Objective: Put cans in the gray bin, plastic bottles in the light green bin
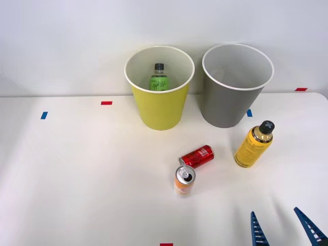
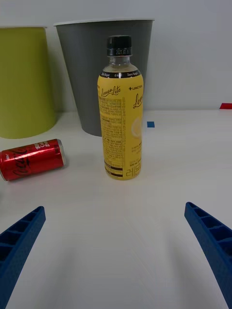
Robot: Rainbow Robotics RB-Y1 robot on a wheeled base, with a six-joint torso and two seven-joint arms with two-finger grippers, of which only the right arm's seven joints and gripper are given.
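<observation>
Here the right gripper hovers low over the white table, blue fingers spread wide, holding nothing, aimed at the yellow bottle. That bottle stands upright just in front of the gray bin. The green bottle sits inside the light green bin. The red can lies on its side; the orange-and-white can stands just beside it, both near the yellow bottle.

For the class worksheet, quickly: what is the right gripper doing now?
Right gripper: open, holding nothing, short of the yellow bottle.
</observation>
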